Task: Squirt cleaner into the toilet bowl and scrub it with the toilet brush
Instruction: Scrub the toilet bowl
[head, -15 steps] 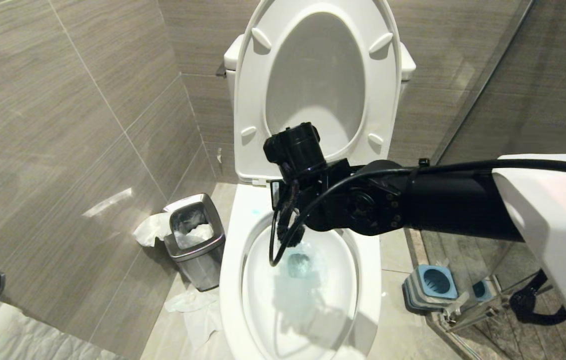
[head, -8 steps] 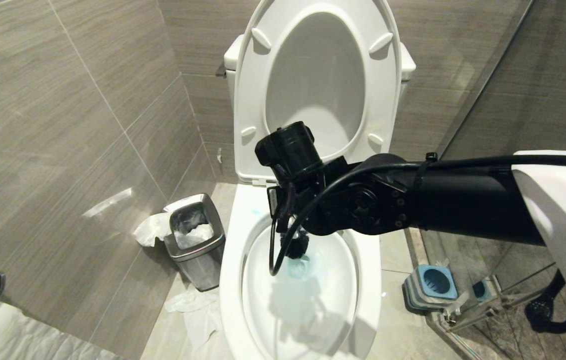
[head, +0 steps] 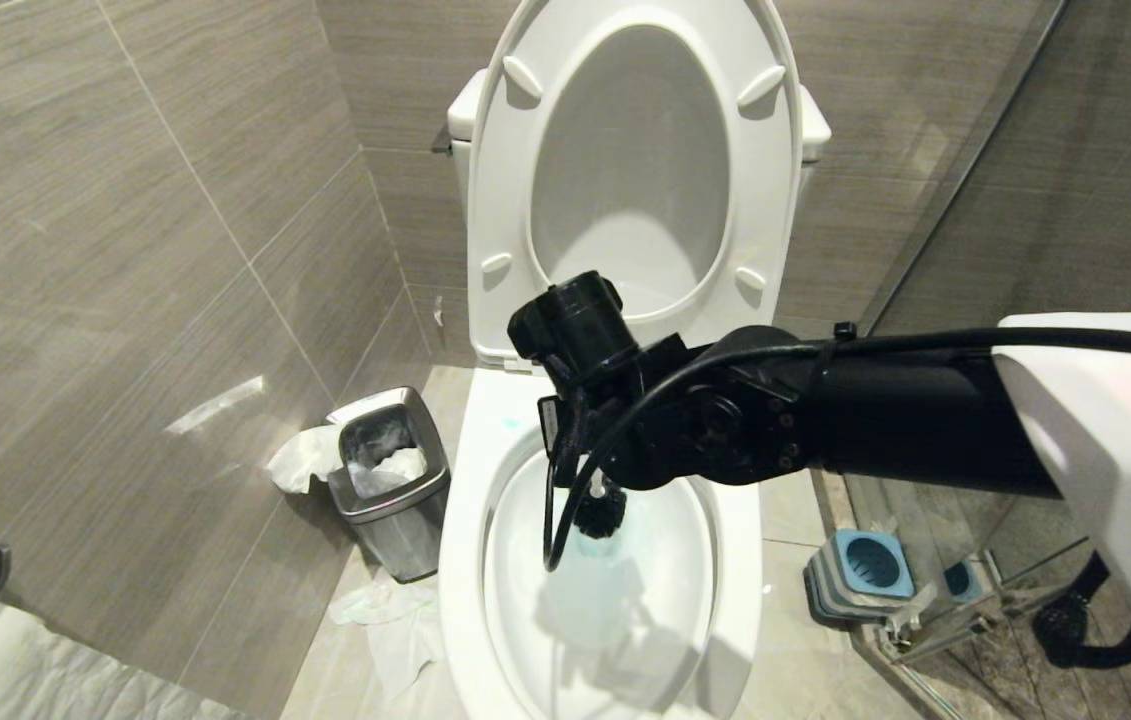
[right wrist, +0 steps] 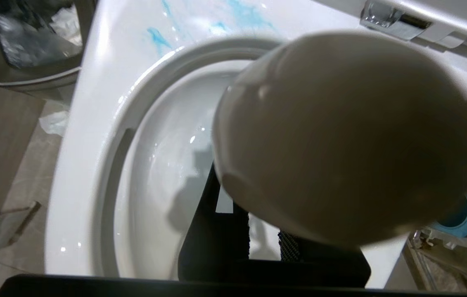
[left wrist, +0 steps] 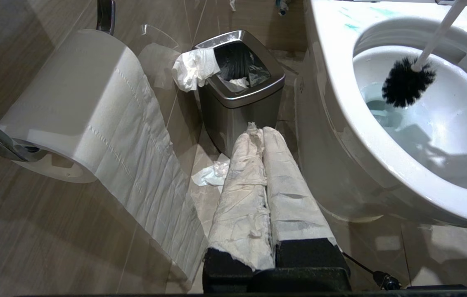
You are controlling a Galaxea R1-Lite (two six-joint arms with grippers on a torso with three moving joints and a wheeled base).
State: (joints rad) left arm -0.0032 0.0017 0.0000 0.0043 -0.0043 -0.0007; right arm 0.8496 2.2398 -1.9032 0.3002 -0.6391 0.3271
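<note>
blue cleaner [right wrist: 157,37] is smeared on the far rim of the toilet bowl [head: 465,520] and tints the water pale blue, so the squirting looks done. the step now looks like scrubbing.

the right gripper [right wrist: 258,231] reaches in from the right, over the far part of the bowl. its jaws pinch the white handle of the toilet brush [left wrist: 404,84]. the black bristle head hangs low in the bowl, right at the blue water.

the next move likely calls for rubbing the head round the bowl walls while the pinch stays tight, so the thin handle does not twist.

a second ago the brush head sat a bit more to the left and higher. now it is lower, over the water hole.

the left gripper [left wrist: 264,136] is parked low on the left near the bin [left wrist: 237,82], with jaws pressed together.
</note>
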